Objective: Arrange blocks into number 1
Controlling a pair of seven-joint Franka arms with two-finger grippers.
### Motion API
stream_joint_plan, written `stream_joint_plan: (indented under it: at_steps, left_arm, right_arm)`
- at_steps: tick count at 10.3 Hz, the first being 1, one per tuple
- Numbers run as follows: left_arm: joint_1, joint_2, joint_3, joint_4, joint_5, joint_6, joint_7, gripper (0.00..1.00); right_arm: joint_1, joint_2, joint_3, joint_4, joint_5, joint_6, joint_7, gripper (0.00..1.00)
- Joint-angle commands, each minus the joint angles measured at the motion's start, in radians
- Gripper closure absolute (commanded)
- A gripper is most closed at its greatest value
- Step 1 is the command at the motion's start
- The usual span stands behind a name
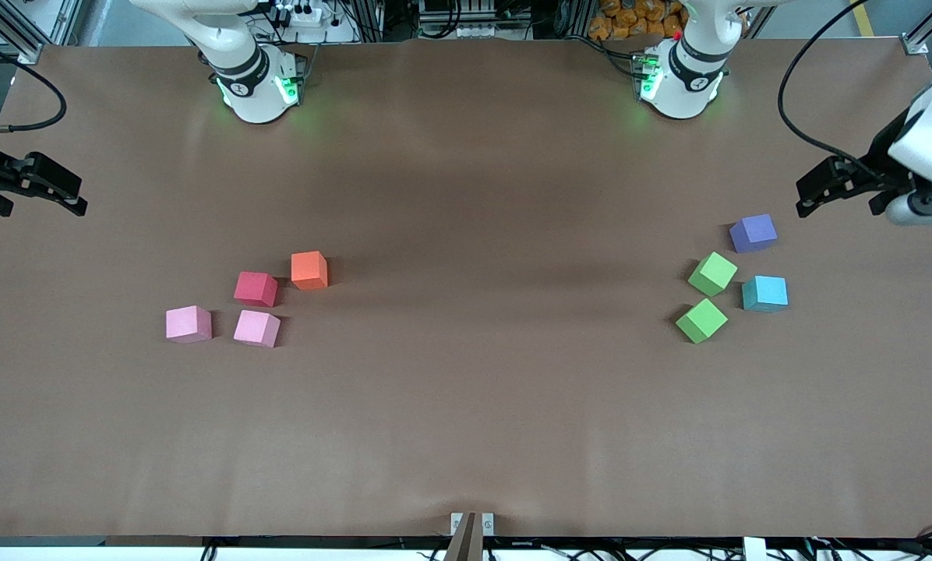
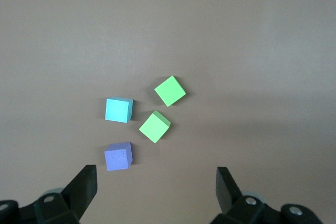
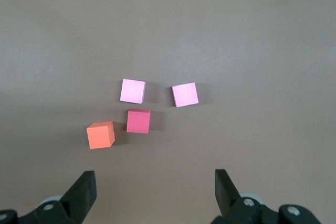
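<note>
Two clusters of blocks lie on the brown table. Toward the right arm's end are an orange block (image 1: 309,269), a red one (image 1: 255,288) and two pink ones (image 1: 188,323) (image 1: 256,327). Toward the left arm's end are a purple block (image 1: 753,233), a cyan one (image 1: 765,294) and two green ones (image 1: 712,273) (image 1: 700,320). My left gripper (image 1: 809,199) (image 2: 156,179) hangs open and holds nothing, over the table beside the purple block (image 2: 117,156). My right gripper (image 1: 76,195) (image 3: 155,182) hangs open and holds nothing, over its end of the table, apart from the orange block (image 3: 101,135).
The brown table cover (image 1: 466,179) runs between the two clusters. Both arm bases (image 1: 257,86) (image 1: 680,82) stand at the table's edge farthest from the front camera. A small metal bracket (image 1: 472,523) sits at the middle of the nearest edge.
</note>
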Motion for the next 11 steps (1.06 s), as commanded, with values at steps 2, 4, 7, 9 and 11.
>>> stream_joint_plan:
  at_steps: [2, 4, 7, 9, 11]
  left_arm:
    - [0.061, 0.066, -0.003, 0.0, -0.055, -0.008, 0.002, 0.0]
    - [0.055, 0.115, -0.004, -0.008, -0.052, 0.004, -0.002, 0.0]
    - [0.045, 0.209, -0.01, -0.017, -0.049, 0.079, -0.011, 0.0]
    - [0.009, 0.272, -0.012, -0.038, -0.044, 0.152, -0.048, 0.0]
    - [-0.001, 0.318, -0.012, -0.072, -0.035, 0.205, -0.076, 0.0]
  right_arm:
    - [0.001, 0.017, -0.002, 0.034, -0.002, -0.016, 0.001, 0.0]
    - [0.001, 0.017, -0.002, 0.032, -0.002, -0.016, 0.002, 0.0]
    - [0.001, 0.017, -0.002, 0.032, -0.002, -0.016, 0.002, 0.0]
    - [0.001, 0.017, -0.002, 0.032, -0.002, -0.014, 0.004, 0.0]
    - [-0.002, 0.02, -0.002, 0.032, -0.002, -0.008, 0.004, 0.0]
